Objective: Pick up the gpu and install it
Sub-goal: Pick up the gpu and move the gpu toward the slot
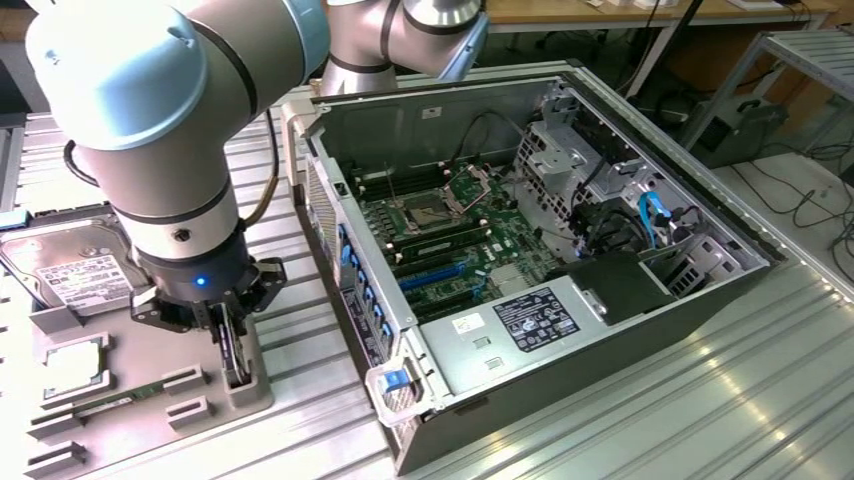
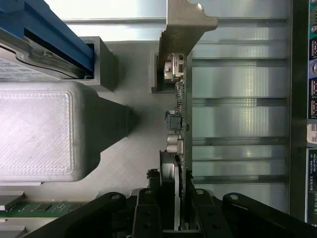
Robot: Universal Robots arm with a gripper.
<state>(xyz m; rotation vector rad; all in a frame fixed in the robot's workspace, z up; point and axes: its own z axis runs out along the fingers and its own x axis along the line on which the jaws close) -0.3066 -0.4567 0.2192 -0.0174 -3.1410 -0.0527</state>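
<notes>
The pick was the step in hand: the gripper [image 1: 234, 345] had its jaws drawn narrow over the gpu [image 1: 238, 370], which stood on edge in a slot of the grey fixture [image 1: 147, 350], beside the open computer case [image 1: 561, 400] on the exterior view's left. In the wrist view the fingers [image 2: 151, 198] lay close against both faces of the card, its metal bracket [image 2: 183, 25] at the far end, so it looked clamped but not lifted. By my judgement a lift would call for a straight pull in the card's own plane, with no twist against the slot walls. The card's lower edge was sunk in the slot and hidden, and the pads' contact was hard to see behind the components. Which socket on the motherboard [image 1: 454, 235] was meant I could not tell.
</notes>
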